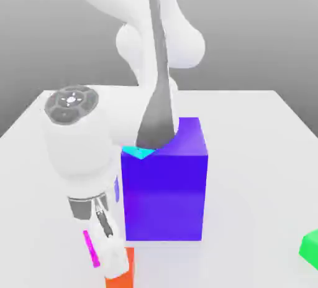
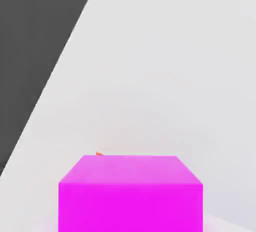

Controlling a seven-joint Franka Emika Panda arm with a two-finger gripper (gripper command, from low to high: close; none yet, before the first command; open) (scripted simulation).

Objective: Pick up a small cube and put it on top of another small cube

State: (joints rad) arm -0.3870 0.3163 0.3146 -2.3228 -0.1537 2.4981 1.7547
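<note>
My gripper (image 1: 100, 247) hangs low at the exterior view's lower left, shut on the small magenta-pink cube (image 1: 91, 249). Just a thin pink sliver of it shows beside my white fingers (image 1: 113, 252). In the hand view the same small cube (image 2: 131, 193) looms large and close. The small orange cube (image 1: 122, 271) sits on the table directly under my fingers, and past the pink cube's far edge a tiny orange corner (image 2: 98, 154) peeks out. I cannot tell whether the two cubes touch.
A big blue-purple block (image 1: 164, 181) stands right beside my hand, on the exterior view's right. A cyan cube (image 1: 138, 152) peeks out on top of its near left corner. A green cube (image 1: 309, 246) lies at the far right. The white table (image 1: 261, 156) ends near a dark floor (image 2: 35, 35).
</note>
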